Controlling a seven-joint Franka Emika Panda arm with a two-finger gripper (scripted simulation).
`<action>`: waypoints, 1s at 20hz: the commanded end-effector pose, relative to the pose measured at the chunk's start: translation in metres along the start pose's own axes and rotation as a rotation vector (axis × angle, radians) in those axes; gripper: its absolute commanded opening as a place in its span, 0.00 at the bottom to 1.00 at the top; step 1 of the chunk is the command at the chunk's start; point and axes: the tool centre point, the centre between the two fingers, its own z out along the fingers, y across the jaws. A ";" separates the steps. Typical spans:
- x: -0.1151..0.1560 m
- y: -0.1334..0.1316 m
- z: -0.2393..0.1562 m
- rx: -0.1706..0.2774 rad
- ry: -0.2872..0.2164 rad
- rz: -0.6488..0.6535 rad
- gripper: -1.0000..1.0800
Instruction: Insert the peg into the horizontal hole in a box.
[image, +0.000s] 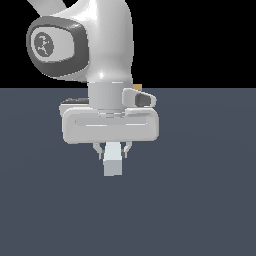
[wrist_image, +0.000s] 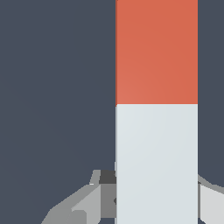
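**Between the fingers: the peg held over a bare surface**

Between the two fingertips of the end effector sits the peg, clamped at its pale grey-white section, with the fingers pressed to either side of it. In the exterior view only that pale end shows, pointing toward the camera just below the white hand body. The wrist view shows more: the grey-white part of the peg lies nearest the end effector, and the orange-red part runs on away from it, out of frame. Below the end effector lies the dark blue-grey surface. Behind the wrist, a small tan corner peeks out at the horizon; whether it is the box cannot be told. No readable writing appears; the only marking is a pale round emblem on the arm's grey joint cap.
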 end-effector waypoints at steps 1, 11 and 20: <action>0.029 -0.001 -0.005 -0.003 0.000 0.016 0.00; 0.123 -0.002 -0.017 -0.003 -0.001 0.063 0.00; 0.160 0.002 -0.021 -0.003 -0.001 0.083 0.00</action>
